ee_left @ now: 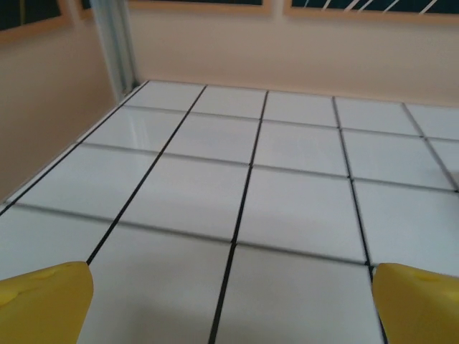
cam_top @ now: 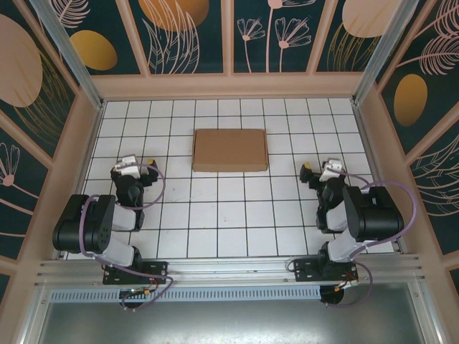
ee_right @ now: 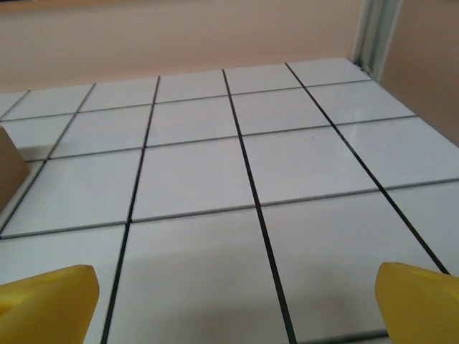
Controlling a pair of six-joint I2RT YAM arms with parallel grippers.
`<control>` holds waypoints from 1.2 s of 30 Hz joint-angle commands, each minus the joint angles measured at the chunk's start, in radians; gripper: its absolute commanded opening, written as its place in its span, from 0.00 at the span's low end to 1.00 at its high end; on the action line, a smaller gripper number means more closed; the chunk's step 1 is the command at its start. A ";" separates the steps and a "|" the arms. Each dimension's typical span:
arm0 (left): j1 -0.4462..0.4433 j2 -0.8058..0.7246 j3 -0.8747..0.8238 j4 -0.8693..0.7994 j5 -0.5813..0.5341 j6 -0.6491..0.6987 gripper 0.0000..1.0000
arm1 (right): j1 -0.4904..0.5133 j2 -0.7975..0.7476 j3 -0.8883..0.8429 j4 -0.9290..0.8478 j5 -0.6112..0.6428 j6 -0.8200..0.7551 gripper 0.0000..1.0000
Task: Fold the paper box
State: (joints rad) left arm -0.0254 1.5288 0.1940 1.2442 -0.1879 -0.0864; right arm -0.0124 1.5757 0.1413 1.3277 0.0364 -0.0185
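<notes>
Now my left gripper (cam_top: 133,165) and right gripper (cam_top: 320,172) stand wide apart, empty. The paper box (cam_top: 229,150) lies flat toward the far edge of the table (cam_top: 229,222), midway across. It looks light, stiff and crushable, so I'd pinch its side edges.

Robot lab test cell; white gridded tabletop (cam_top: 215,215); aluminium frame (cam_top: 229,271); leaf-patterned wall panels (cam_top: 190,36) enclosing it.

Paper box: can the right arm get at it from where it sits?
Probably yes. The right hand is open, and nothing but bare table lies between it and the paper box, which rests at mid-table to its left.
</notes>
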 commanded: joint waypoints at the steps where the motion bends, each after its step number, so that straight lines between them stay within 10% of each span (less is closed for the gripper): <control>1: 0.010 0.001 0.048 0.032 0.005 -0.002 0.99 | -0.058 -0.009 0.076 0.006 -0.153 0.046 0.99; 36: 0.010 -0.008 0.037 0.038 0.005 0.003 0.99 | -0.041 -0.012 0.086 -0.019 -0.113 0.031 0.99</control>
State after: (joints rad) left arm -0.0242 1.5288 0.2356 1.2526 -0.1879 -0.0864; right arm -0.0528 1.5738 0.2207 1.3010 -0.0731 0.0067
